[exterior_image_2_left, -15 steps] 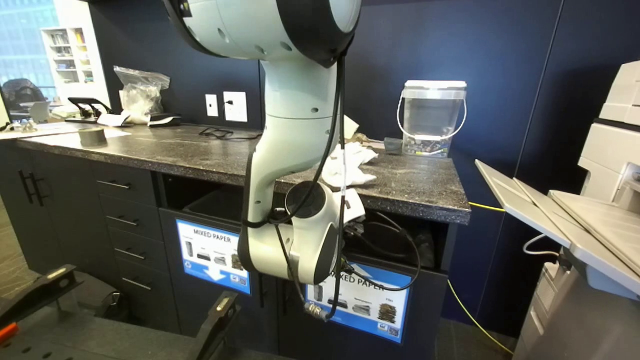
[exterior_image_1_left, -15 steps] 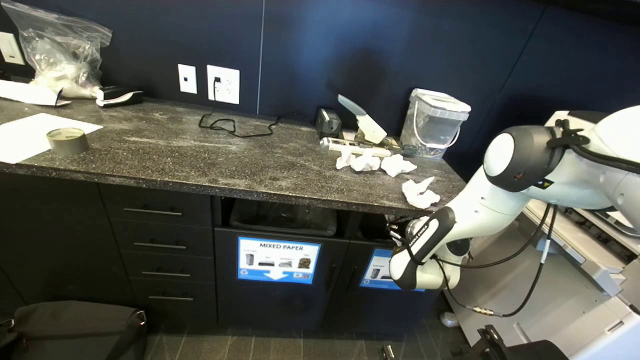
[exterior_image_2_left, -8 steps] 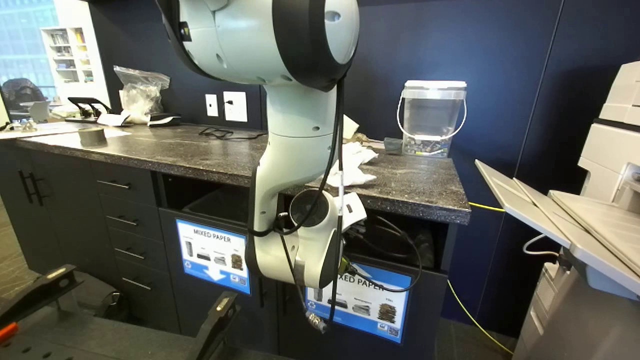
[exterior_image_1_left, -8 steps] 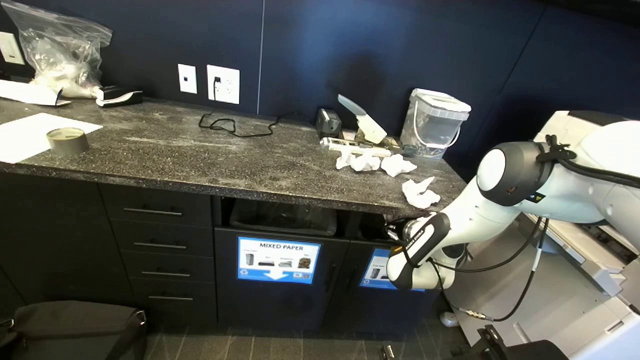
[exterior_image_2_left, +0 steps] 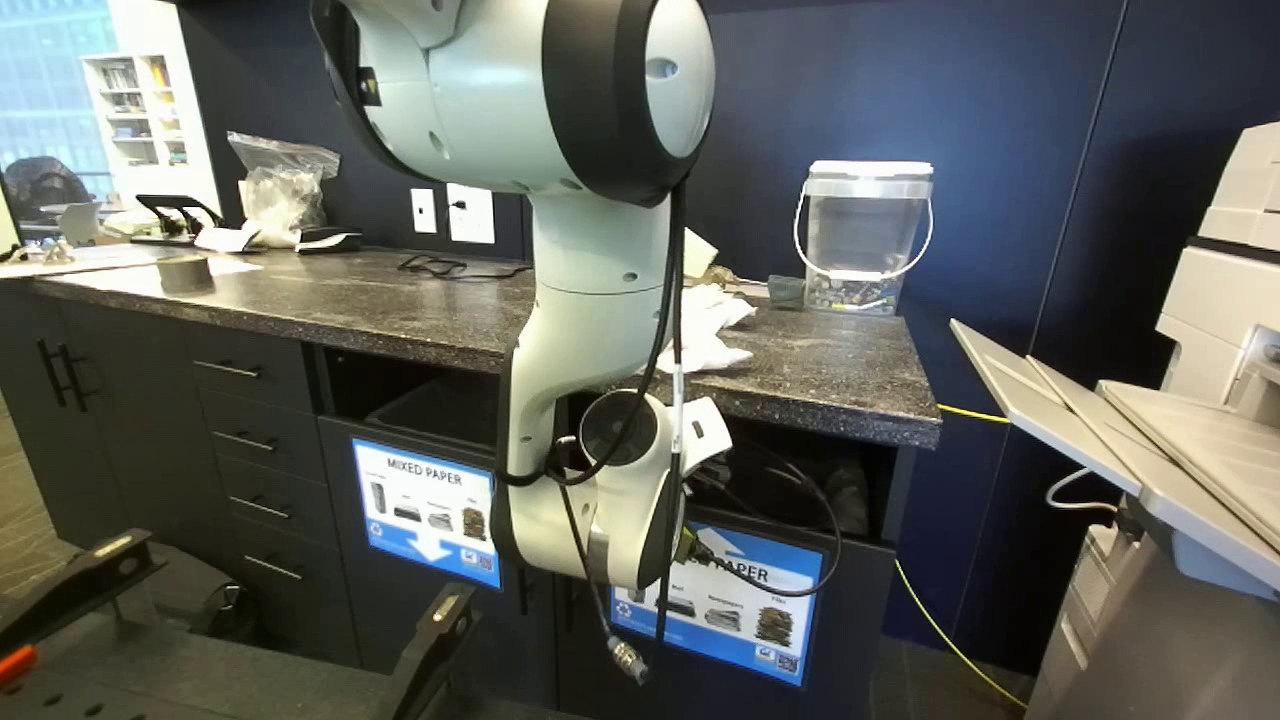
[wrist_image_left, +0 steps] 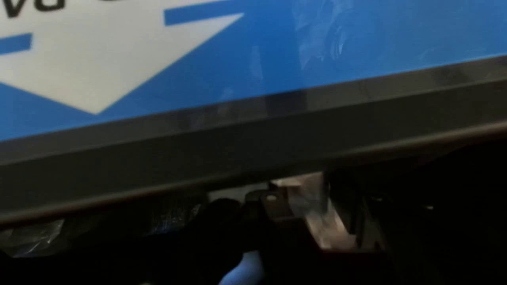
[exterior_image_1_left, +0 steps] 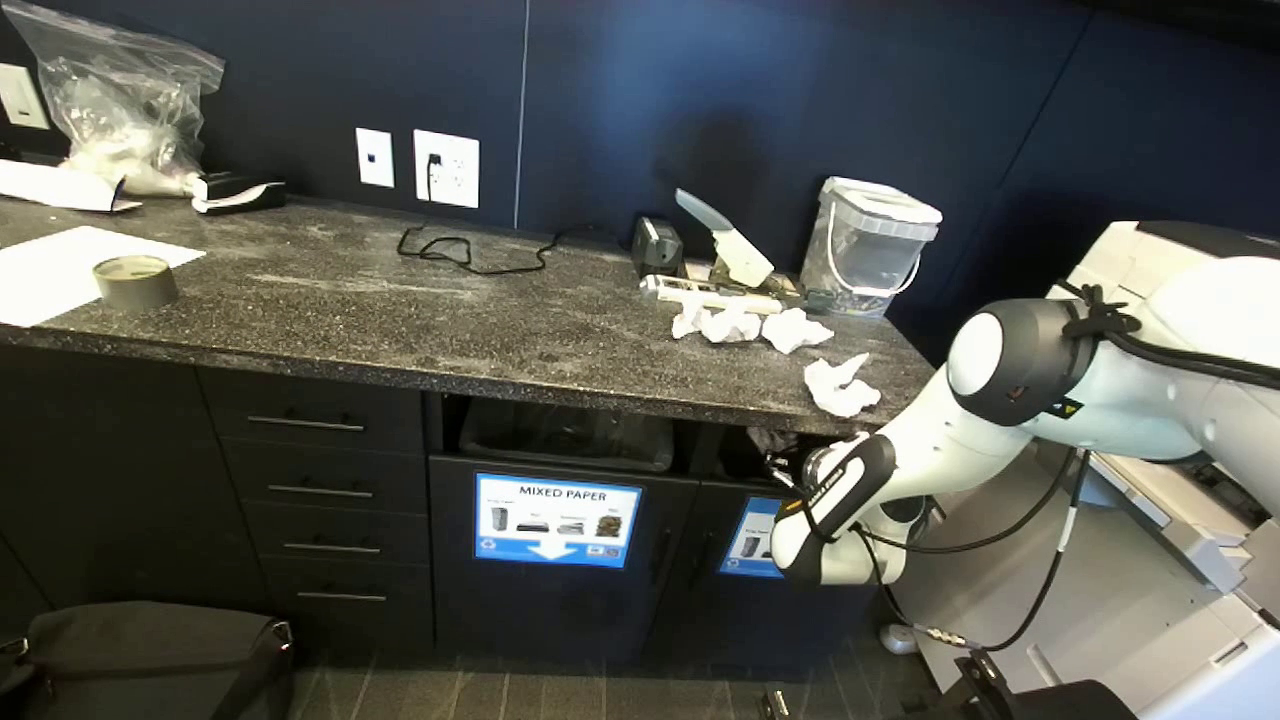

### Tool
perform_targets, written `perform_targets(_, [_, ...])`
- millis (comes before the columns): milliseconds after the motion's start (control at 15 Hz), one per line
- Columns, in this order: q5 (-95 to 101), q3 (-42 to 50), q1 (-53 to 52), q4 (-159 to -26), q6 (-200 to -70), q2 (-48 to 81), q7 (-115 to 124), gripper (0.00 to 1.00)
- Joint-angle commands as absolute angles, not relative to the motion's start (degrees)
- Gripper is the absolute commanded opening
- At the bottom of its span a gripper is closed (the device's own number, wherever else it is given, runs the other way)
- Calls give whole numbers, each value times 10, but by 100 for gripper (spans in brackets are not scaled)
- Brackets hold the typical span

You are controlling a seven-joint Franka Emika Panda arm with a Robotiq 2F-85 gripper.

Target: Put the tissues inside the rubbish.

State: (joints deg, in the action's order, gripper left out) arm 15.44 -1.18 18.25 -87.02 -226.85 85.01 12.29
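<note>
Crumpled white paper tissues (exterior_image_1_left: 840, 392) on the dark speckled counter (exterior_image_1_left: 500, 325): we count at least three
Blue-and-white MIXED PAPER signs (exterior_image_1_left: 558, 520): we see two
Horizontal silver drawer handles (exterior_image_1_left: 305, 424): we count four
Lidded clear plastic bucket (exterior_image_1_left: 868, 248): one
Round grey tape roll (exterior_image_1_left: 135, 285): one

Left door's (exterior_image_1_left: 560, 615) sign (exterior_image_1_left: 558, 520) reads “MIXED PAPER” along its top edge; right door's (exterior_image_2_left: 850, 630) sign (exterior_image_2_left: 735, 618), “PAPER”, “Newspapers”, “Files”; the arm (exterior_image_1_left: 935, 438), “FRANKA EMIKA”.
</note>
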Motion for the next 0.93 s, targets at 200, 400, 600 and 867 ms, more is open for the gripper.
perform_targets(200, [142, -1, 172, -869, -2249, 845, 103, 92])
perform_targets(400, [120, 13, 159, -909, -2259, 820, 78, 100])
perform_targets(600, [99, 27, 145, -952, -2274, 790, 56, 100])
perform_targets(867, [91, 38, 129, -1040, -2266, 720, 38, 100])
